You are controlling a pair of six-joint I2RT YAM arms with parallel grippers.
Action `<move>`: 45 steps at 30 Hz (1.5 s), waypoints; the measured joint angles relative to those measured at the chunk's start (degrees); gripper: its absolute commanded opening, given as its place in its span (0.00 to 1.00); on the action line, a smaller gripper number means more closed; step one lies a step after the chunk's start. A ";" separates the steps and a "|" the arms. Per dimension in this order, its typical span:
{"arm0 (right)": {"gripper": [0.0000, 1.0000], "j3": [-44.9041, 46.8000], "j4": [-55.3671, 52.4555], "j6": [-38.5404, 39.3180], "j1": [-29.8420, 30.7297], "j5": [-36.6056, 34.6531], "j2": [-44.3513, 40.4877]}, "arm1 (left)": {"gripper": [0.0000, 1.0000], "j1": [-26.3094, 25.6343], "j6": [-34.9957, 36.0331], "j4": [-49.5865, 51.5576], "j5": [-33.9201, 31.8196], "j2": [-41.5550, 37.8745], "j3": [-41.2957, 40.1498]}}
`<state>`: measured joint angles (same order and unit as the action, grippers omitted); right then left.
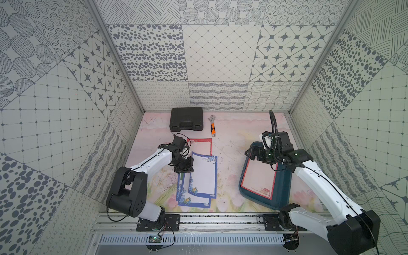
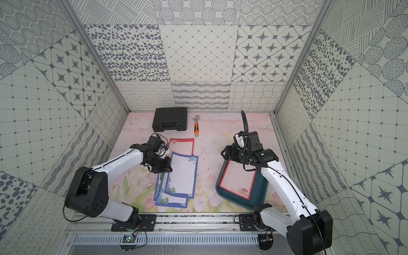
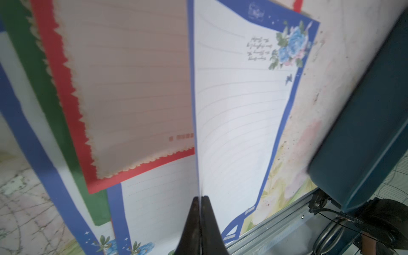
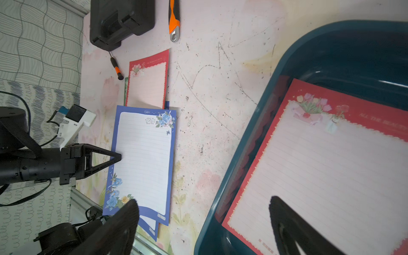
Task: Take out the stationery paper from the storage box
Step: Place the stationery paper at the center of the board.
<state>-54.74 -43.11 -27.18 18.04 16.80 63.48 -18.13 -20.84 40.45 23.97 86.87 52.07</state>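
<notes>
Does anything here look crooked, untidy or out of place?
Yes. The sheets on the table lie fanned and crooked, not squared; the left hand pinches the top blue-bordered sheet by its edge. The storage box sits askew, with one red-bordered sheet inside.

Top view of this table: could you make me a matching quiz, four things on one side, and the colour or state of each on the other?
Things:
1 tool case
2 wrench
3 storage box
4 top blue-bordered sheet

States:
a orange handle
b holds a red-bordered sheet
c edge pinched in the left arm's shut jaws
d black, lid closed

Pairs: 1-d, 2-a, 3-b, 4-c
</notes>
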 measured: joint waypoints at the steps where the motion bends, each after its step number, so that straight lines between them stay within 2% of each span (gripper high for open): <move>1: 0.94 0.00 -0.85 -0.02 0.00 -1.38 0.00 | 0.00 0.20 0.09 0.39 -0.76 1.05 0.28; 4: 0.93 0.02 -3.45 -0.28 -0.07 -5.88 0.17 | 0.02 0.59 0.28 1.38 -2.47 3.50 1.01; 6: 0.92 0.22 -5.16 -0.66 -0.35 -8.63 0.55 | 0.08 0.72 0.26 1.73 -3.34 4.39 1.27; 8: 0.91 0.83 -6.73 -0.98 -1.03 -11.17 0.76 | 0.19 0.94 0.07 2.03 -4.00 4.96 1.55; 14: 0.94 4.09 -9.66 -2.73 -3.58 -16.13 0.33 | 0.35 1.14 -0.52 2.62 -7.45 5.01 2.19; 23: 0.95 7.91 -11.37 -7.82 -5.55 -20.52 -2.45 | 0.39 1.18 -2.08 4.59 -14.62 0.26 3.69; 30: 0.95 12.85 -11.50 -12.87 -5.62 -21.31 -4.55 | 0.39 0.39 -4.20 6.58 -20.52 -5.27 9.62; 33: 0.94 15.56 -11.54 -14.49 -6.10 -21.40 -6.75 | 0.40 -1.86 -5.18 6.64 -22.56 -6.93 12.04; 37: 0.94 16.48 -10.64 -15.54 -6.95 -20.70 -6.80 | 0.40 -7.76 -6.69 6.40 -24.61 -5.97 15.50; 45: 0.94 18.23 -6.78 -15.65 -7.41 -19.04 -4.96 | 0.40 -20.04 -9.46 3.65 -24.15 6.38 25.44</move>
<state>-36.51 -49.89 -42.83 10.63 -2.24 58.52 -38.17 -30.30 44.10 -0.19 93.25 77.52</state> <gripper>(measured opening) 0.943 0.397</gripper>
